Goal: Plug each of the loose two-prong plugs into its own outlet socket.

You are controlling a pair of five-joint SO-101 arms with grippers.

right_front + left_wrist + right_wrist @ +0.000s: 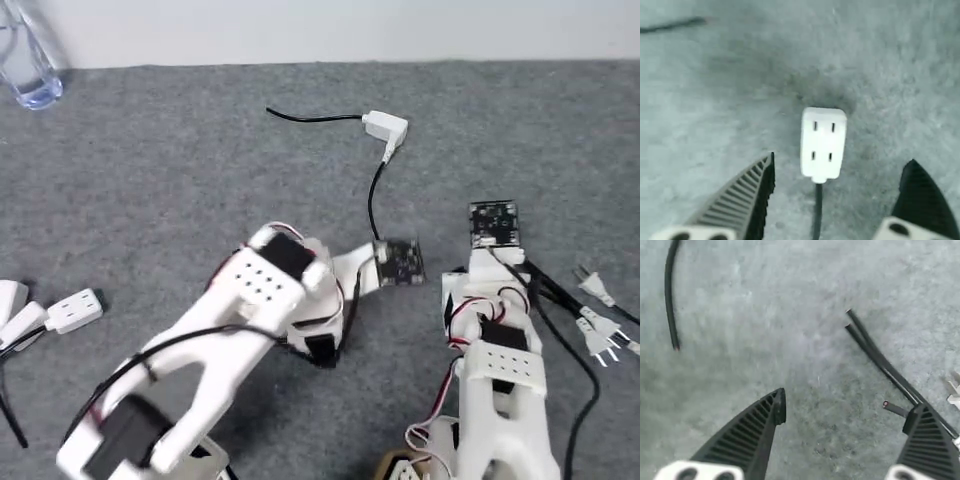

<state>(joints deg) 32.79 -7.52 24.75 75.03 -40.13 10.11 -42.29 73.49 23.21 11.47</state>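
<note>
Outlet socket (823,142) lies flat on the grey bench (150,170), slot pairs facing up. Its cord (817,212) trails back toward the left arm. Left gripper (842,160) hangs over it, released wide, one finger on each side of the block and neither touching it. It looks lined up to pinch the body and steady it for a plug. Loose plugs (600,325) lie bunched near the bench's right edge, well apart from that socket. Right gripper (850,399) is also released and holds nothing. It sits over bare bench beside black cords (880,357), probably on that side because the plugs are nearest it. Second outlet socket (75,310) sits far left with nothing plugged in. One plug already seated in the socket at the back.
</note>
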